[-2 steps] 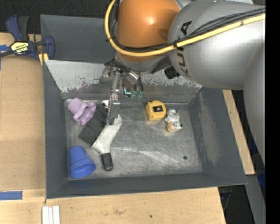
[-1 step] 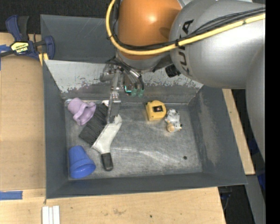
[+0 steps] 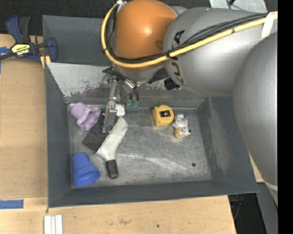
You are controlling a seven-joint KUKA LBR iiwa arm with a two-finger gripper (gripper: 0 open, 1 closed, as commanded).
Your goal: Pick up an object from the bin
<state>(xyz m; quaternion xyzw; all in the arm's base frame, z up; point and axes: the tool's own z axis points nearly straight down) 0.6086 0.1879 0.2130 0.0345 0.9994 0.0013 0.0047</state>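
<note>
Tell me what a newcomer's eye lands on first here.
First the arm's big orange cover at the top, above the back wall of the bin. Next the blue cone-shaped cup in the lower left corner, then the small yellow box near the back wall. The gripper hangs over a white-handled tool on the left.

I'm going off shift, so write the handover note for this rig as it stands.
Gripper down in the bin's left half, at the upper end of the white-handled tool, next to the purple lump.
Blue cup lies front left; yellow tape measure and small white figure sit further right.
Done: nothing lifted yet.
Left: grip one thing and raise it out of the bin.
</note>
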